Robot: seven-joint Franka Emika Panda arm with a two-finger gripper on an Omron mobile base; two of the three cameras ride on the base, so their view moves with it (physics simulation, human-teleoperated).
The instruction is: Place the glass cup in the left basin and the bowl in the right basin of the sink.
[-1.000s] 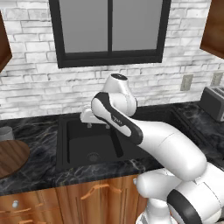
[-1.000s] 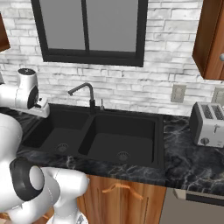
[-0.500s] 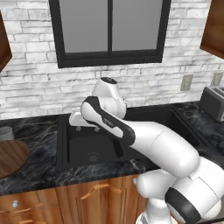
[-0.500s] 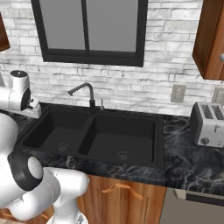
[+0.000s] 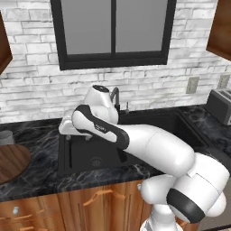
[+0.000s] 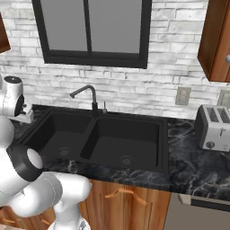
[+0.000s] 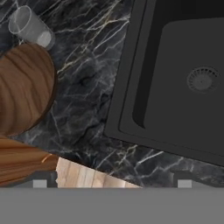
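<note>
Over the left rim of the sink [image 5: 67, 151], the gripper [image 5: 67, 131] hangs with its jaws spread to their full width and nothing between them. It is clear of the counter [image 7: 87, 87] and touches neither task item.

Both items stand on the dark marble counter left of the sink, well apart from the gripper. The glass cup [image 7: 30, 27] is upright at the far left, just beside the far edge of the bowl [image 7: 22, 87]; whether the two touch cannot be told. The bowl lies nearer the counter's front edge. The left basin [image 6: 56, 134] and the right basin [image 6: 128, 143] both hold nothing, so neither placement is done.

Risks, as judged from this position:

1. The cup sits close against the bowl. A finger coming down on that side may strike the bowl rim, shove the bowl, or tip the cup.
2. The cup is small and smooth-walled. An off-centre close could squirt it sideways or topple it.
3. The bowl is wide and shallow, probably only graspable by its rim. A thin rim pinch may let it swing or slip during carry.
4. The bowl looks nearly as wide as the right basin; a tilted release could leave it hung on the divider.
5. The faucet [image 6: 85, 94] stands behind the divider and may be clipped in transit.
</note>
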